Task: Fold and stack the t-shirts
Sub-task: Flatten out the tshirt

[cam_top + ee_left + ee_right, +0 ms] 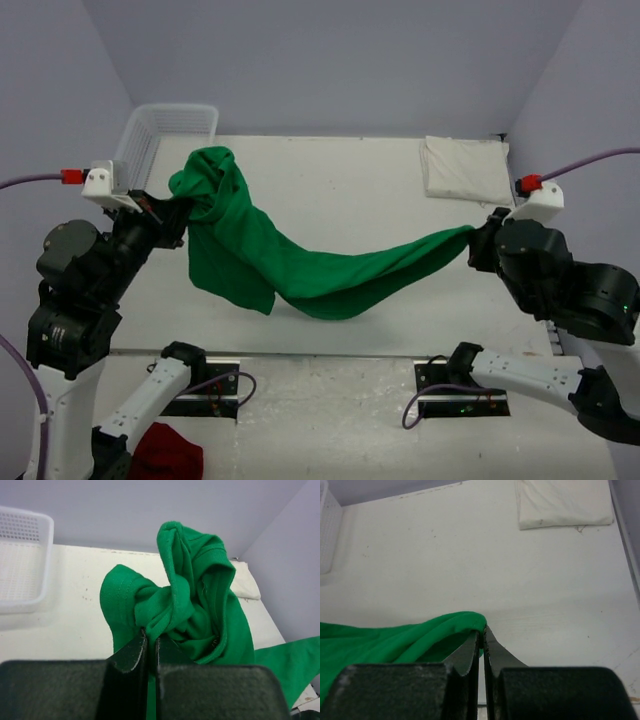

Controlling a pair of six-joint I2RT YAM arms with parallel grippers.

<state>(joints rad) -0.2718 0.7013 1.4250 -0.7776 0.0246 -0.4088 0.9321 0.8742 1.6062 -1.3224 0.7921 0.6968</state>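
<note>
Left gripper (183,216), right gripper (476,241) raised apart, pinching green t-shirt (300,265) stretched between.

Two shirts on show: one green shirt (300,265), one cream shirt (465,168). One basket (165,135), one red cloth (165,452), one bench (330,180), two arms: left arm (85,280), right arm (570,285).

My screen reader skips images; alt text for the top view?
A green shirt hangs stretched over the table between the left gripper, shut on its bunched end, and the right gripper. A folded white shirt lies far right, a basket far left.
</note>
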